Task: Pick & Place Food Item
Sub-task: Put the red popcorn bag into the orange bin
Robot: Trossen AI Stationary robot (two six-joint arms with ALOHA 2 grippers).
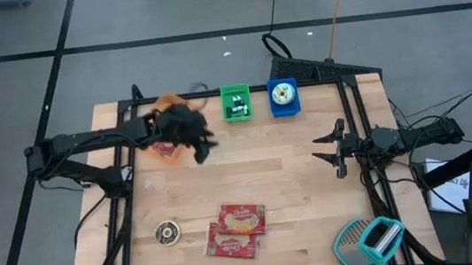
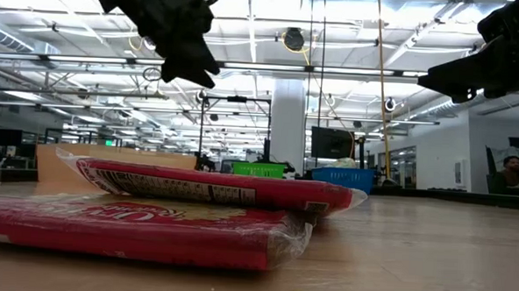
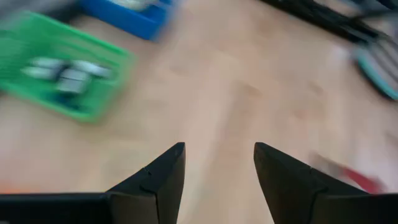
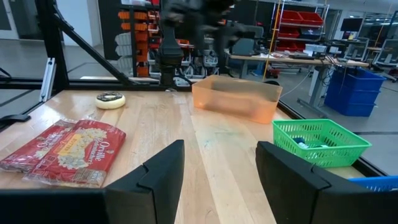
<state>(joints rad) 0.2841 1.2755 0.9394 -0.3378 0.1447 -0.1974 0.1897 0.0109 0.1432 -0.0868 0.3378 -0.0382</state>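
The food items I can see are the two red popcorn packets (image 1: pixel 236 230), lying flat and overlapped near the front edge of the desk (image 1: pixel 284 163), with a small round chocolate-topped item (image 1: pixel 168 233) just beside them toward the left arm's side. At the back left sits an orange bin (image 4: pixel 236 98), and next to it a green basket (image 1: pixel 235 102) and a blue basket (image 1: pixel 284 97), each with something already inside.

The left end effector (image 1: pixel 202 147) hangs above the desk just beside the orange bin. Its fingers (image 3: pixel 163 176) are spread with nothing between them, so it is released and empty. I would guess it is between items, and that its next target is one of the pieces at the front.

To do that well, I'd bring it straight over the top packet, turn the wrist so the fingers straddle the packet's narrow side, and descend squarely. The wrapper looks slick and flat, so a shallow pinch could slide off or drag the lower packet along.

The left arm reaches in from its side with the elbow folded and the wrist tipped downward. The right end effector (image 1: pixel 338 152) waits well apart at the right edge, level with the desk, its fingers (image 4: pixel 155 177) also parted and holding nothing.
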